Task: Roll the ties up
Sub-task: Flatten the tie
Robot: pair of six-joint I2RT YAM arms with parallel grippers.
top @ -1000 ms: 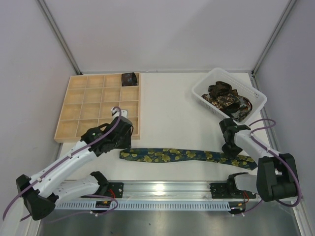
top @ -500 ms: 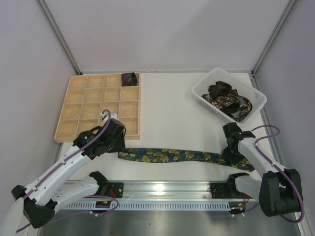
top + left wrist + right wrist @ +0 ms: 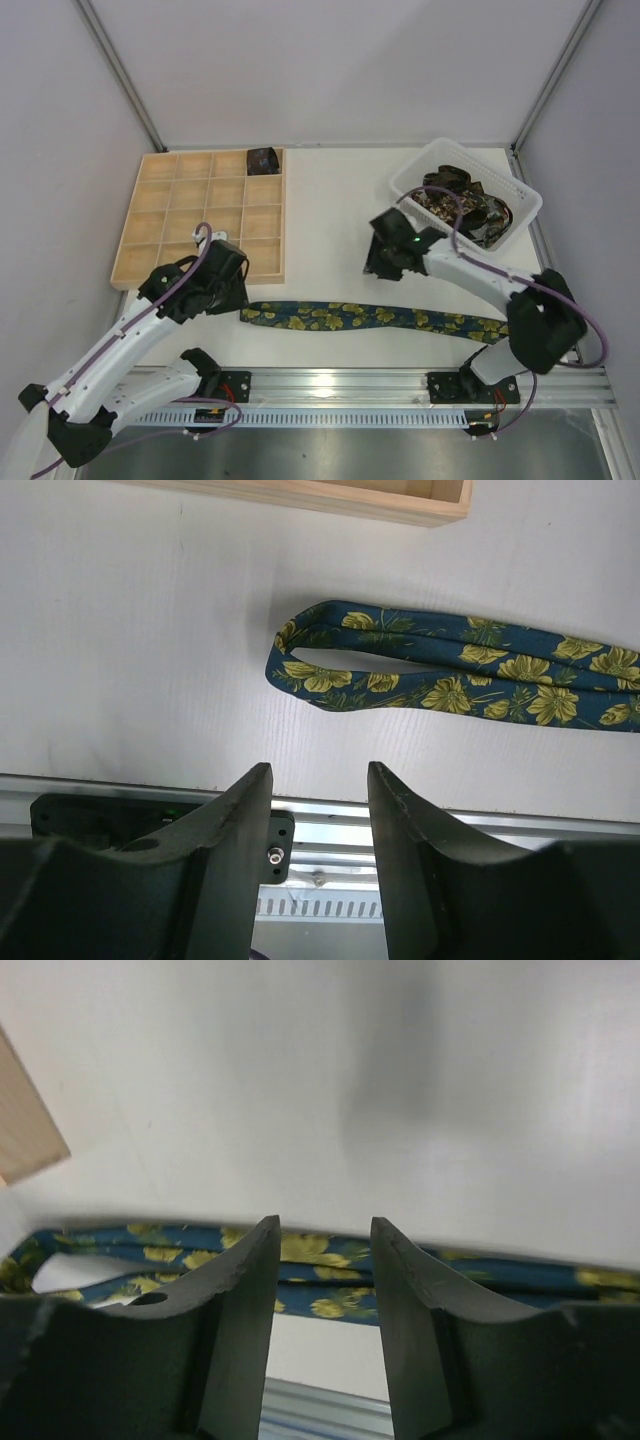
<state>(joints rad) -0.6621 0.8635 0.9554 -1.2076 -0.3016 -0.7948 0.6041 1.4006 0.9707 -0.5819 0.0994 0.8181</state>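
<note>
From above, the navy tie (image 3: 370,317) is lying flat along the near part of the table (image 3: 330,230), running left to right just beyond the rail (image 3: 340,385). The left gripper (image 3: 235,295) is hovering just beside its left end. The right gripper (image 3: 383,258) is hanging farther back, apart from the tie's middle stretch. More ties (image 3: 460,205) are sitting heaped in the white basket (image 3: 402,187) at far right, and one rolled tie (image 3: 263,159) is resting in the far right corner cell of the wooden tray (image 3: 165,225).

In the left wrist view, the left gripper (image 3: 318,770) is holding its fingers apart with nothing between them. The navy tie (image 3: 450,675) is showing a left end doubled into a small loop, lying just past the fingertips and untouched.

In the right wrist view, the right gripper (image 3: 322,1222) is likewise standing spread and empty, and the navy tie (image 3: 320,1260) is crossing behind its fingertips (the height above the cloth is hard to judge).

The fabric is looking thin, limp and light, probably slick on this smooth table. The doubled left end seems the best place to pinch both layers, while the other hand is steadying the length against sliding.
</note>
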